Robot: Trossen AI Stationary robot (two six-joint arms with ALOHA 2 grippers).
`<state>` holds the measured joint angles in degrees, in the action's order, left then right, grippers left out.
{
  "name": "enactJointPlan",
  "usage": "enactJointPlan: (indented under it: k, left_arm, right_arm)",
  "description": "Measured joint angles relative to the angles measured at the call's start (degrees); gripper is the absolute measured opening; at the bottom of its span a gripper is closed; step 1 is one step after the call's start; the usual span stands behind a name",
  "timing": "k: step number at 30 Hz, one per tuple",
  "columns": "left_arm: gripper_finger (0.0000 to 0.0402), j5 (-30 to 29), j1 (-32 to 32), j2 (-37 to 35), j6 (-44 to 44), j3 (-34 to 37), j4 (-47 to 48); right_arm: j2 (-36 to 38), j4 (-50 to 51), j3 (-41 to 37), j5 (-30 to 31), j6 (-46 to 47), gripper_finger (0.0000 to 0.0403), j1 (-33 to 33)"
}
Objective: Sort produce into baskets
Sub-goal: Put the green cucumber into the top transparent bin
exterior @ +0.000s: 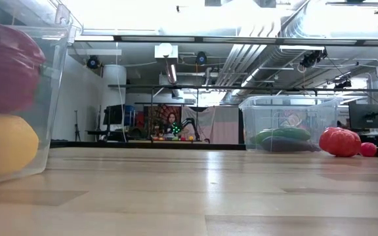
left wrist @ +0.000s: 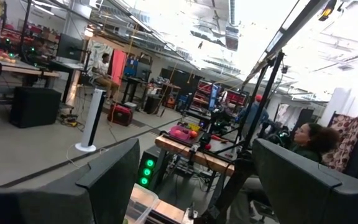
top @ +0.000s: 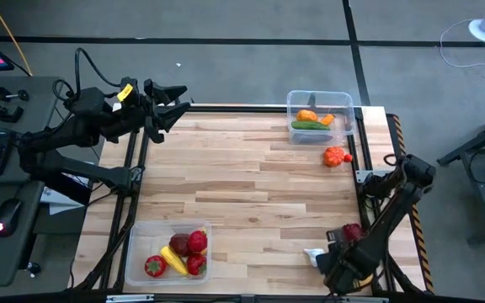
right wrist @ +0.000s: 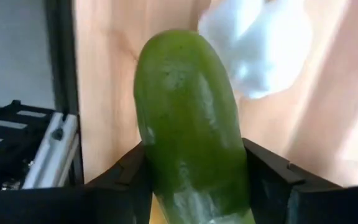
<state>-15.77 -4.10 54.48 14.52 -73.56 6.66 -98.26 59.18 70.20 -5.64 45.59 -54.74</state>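
**Cucumber taken between the right claw's fingers at the near table edge**

Right claw (top: 333, 263): low at the table's (top: 251, 194) near right corner. In its wrist view a green cucumber (right wrist: 191, 124) is seen standing between the two dark fingers (right wrist: 126, 180), both pads against its sides; judged clamped on the cucumber, gripped across the narrow width so the long body projects ahead of the claw. White garlic (top: 312, 254) lies on the wood just beside the claw, past the cucumber's tip; a dark red piece (top: 353, 231) sits close by, partly hidden by the arm.

Far basket (top: 343, 101): well apart from the claw, along the same table side. It already holds green and orange pieces, so it is judged the cucumber's destination. An orange-red piece (top: 335, 156) rests on the table between claw and basket.

Near basket (top: 133, 252): across the table from the right claw, holding red, yellow and dark red pieces.

Left claw (top: 175, 101): parked off the far left corner, fingers apart, nothing held.
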Motion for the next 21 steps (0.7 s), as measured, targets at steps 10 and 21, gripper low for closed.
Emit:
enactJointPlan:
  k: [10, 21]
  left_arm:
    - [0.03, -0.02, -0.02, -0.04, -1.28, -0.04, 0.03]
    - [0.03, -0.02, 0.0, -0.07, 1.89, -0.04, 1.6]
  right_arm:
    - [0.13, 26.42, 19.37, 18.53, -5.56, 0.0177, 3.39]
    - [0.14, 0.35, 8.54, 38.4, -5.56, 0.0177, 18.5]
